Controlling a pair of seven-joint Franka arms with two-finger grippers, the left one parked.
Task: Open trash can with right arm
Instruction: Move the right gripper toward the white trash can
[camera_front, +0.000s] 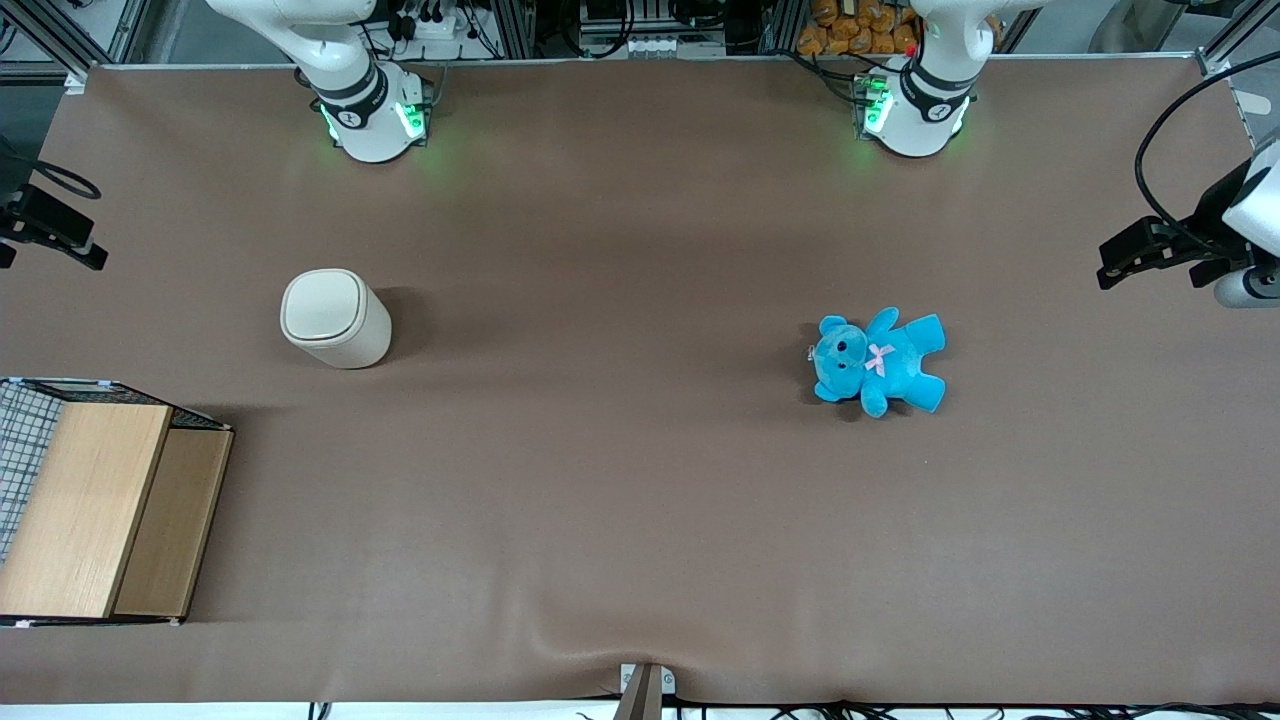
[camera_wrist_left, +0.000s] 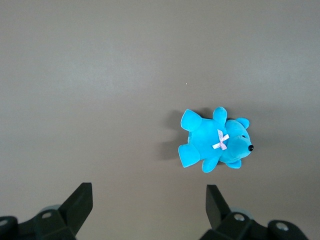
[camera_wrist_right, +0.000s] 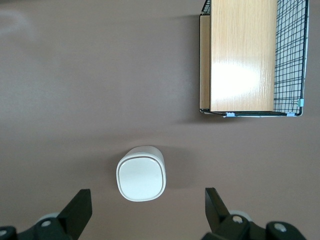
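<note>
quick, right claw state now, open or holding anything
Right claw: open, holding nothing, hanging high above the trash can, whose lid is shut.

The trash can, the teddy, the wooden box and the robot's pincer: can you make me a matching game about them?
Things:
1. trash can
2. teddy
3. wooden box
4. pincer

Descriptions:
A. bright blue, lying flat with a pink bow
B. open, hanging high above the table over the bin
C. cream, upright, lid shut
D. pale wood with black wire mesh at its side, nearest the front camera

Pairs: 1-C, 2-A, 3-D, 4-B
</note>
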